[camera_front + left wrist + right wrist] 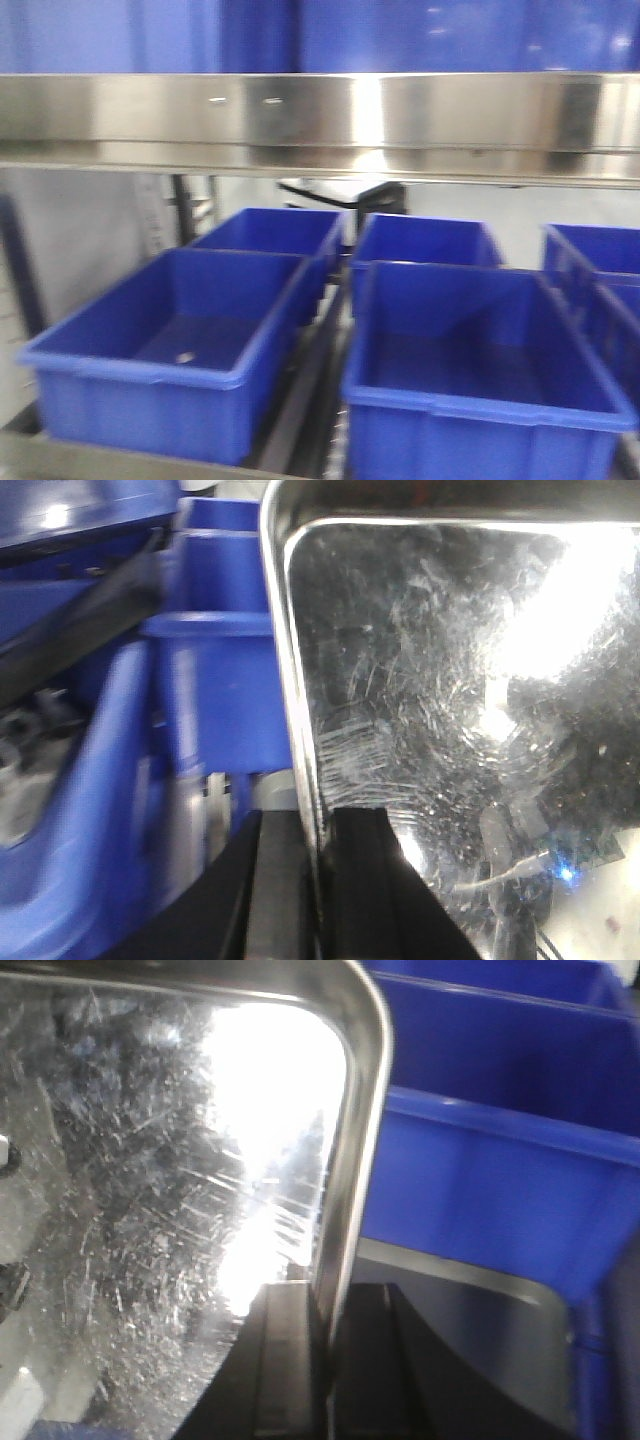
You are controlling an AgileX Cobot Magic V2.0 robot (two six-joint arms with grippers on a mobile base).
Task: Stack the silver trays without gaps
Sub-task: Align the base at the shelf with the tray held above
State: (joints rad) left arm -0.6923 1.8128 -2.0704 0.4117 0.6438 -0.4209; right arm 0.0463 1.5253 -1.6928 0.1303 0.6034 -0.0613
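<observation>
Both grippers are clamped on the tray (450, 730): our left gripper (312, 840) pinches its left rim, our right gripper (325, 1310) its right rim. We see the tray scratched and shiny, held just beside blue bins (215, 690). In the front view, below the steel band (320, 110), the near-left bin (130, 410) holds a small pale speck (185, 357).

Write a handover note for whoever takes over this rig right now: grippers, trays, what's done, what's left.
Left gripper: shut on the rim of a silver tray.
Right gripper: shut on a tray rim too, probably the opposite edge of the same tray.
Blue bins stand close by; no stack of trays is in view.
Done: tray gripped.
Left: set it onto the other trays, seated flush with no gap.
</observation>
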